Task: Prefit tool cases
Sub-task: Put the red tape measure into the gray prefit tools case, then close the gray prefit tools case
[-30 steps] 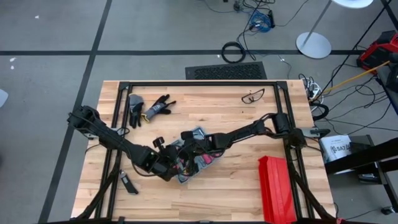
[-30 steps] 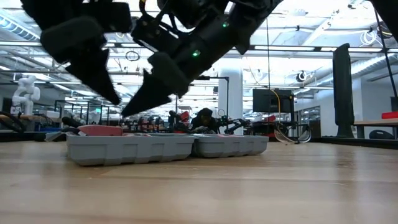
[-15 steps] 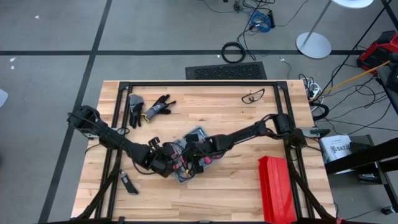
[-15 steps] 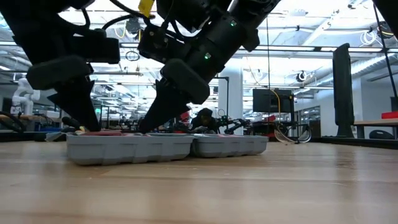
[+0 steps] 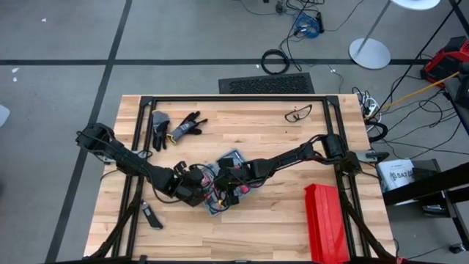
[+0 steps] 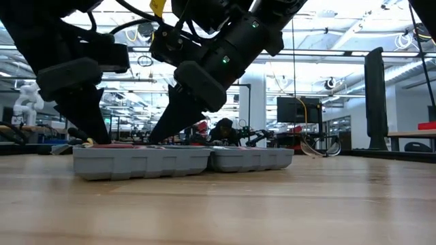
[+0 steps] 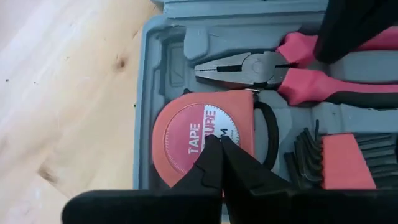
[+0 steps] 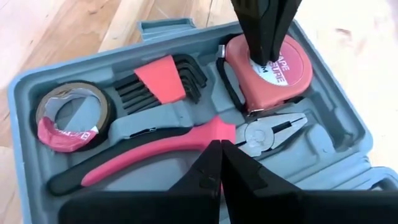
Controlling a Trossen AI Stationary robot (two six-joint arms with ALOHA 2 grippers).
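Note:
The blue-grey tool case [image 5: 233,160] lies open and flat on the middle of the wooden table, both halves side by side [image 6: 177,162]. Its grey slots hold a red tape measure [image 7: 186,134], red-handled pliers [image 8: 186,140], hex keys [image 8: 165,78] and a roll of tape [image 8: 71,118]. My left gripper [image 7: 219,142] is shut, its tips down on the tape measure at the case's near-left end [image 5: 207,189]. My right gripper [image 8: 221,146] is shut over the pliers, reaching in from the right [image 5: 231,180]. My left gripper presses its shut fingertips [image 8: 264,37] onto the tape measure's round labelled face [image 7: 205,127], slanting steeply down from the table's left. The tape measure lies flat in its slot. My right gripper sets its shut fingertips on the pliers' red handle [image 8: 208,132] close to the joint, slanting down from the table's right. The pliers lie flat in the case.
A long red ribbed box [image 5: 326,224] lies at the near right. Work gloves [image 5: 176,128] lie at the far left, safety glasses [image 5: 298,113] at the far right, and a small dark tool [image 5: 152,216] at the near left. Bare wood surrounds the case.
My left gripper has come down from above the case onto the tape measure. My right gripper has tipped its fingertips down into the case onto the pliers. The case has stayed where it was.

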